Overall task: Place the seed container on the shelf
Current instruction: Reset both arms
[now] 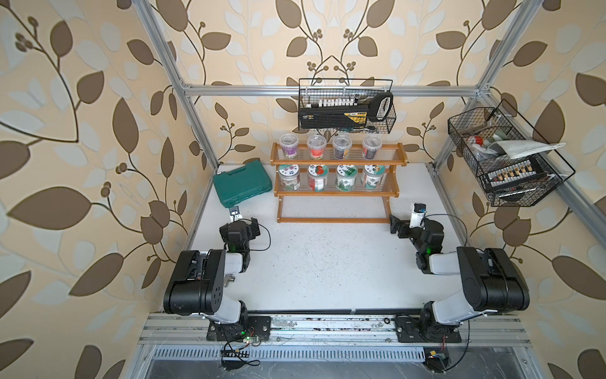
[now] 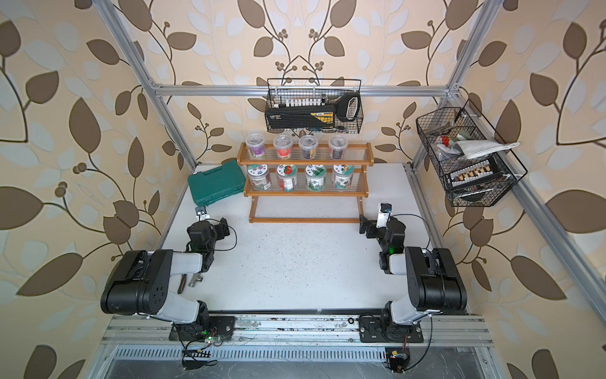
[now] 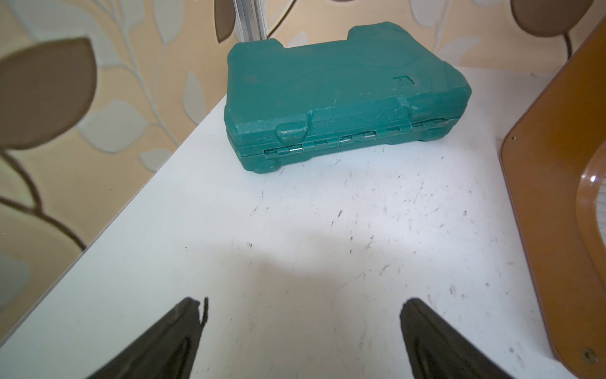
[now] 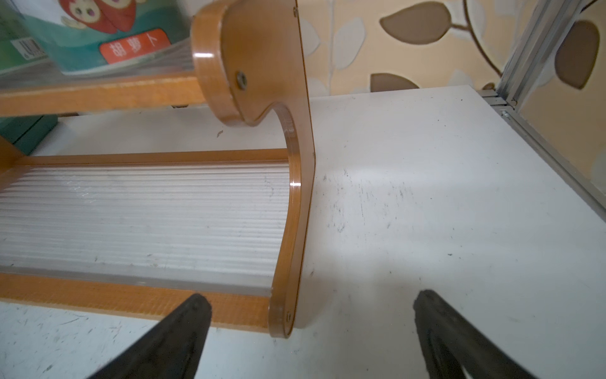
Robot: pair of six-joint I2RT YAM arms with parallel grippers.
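The orange-brown three-tier shelf (image 1: pixel 337 194) (image 2: pixel 306 193) stands at the back of the white table. Several seed containers stand on it: clear cups (image 1: pixel 288 145) on the top tier and lidded jars (image 1: pixel 317 177) on the middle one. Its ribbed bottom tier (image 4: pixel 147 213) holds nothing. One teal-labelled jar (image 4: pixel 108 39) shows in the right wrist view. My left gripper (image 1: pixel 244 228) (image 3: pixel 303 305) is open over bare table, facing the green case. My right gripper (image 1: pixel 402 227) (image 4: pixel 313 297) is open at the shelf's front right corner. Neither holds anything.
A green plastic case (image 1: pixel 242 184) (image 3: pixel 344 95) lies at the back left, beside the shelf's side panel (image 3: pixel 557 197). Black wire baskets with tools hang on the back rail (image 1: pixel 346 108) and the right rail (image 1: pixel 501 157). Small metal parts (image 2: pixel 193 280) lie by the left arm.
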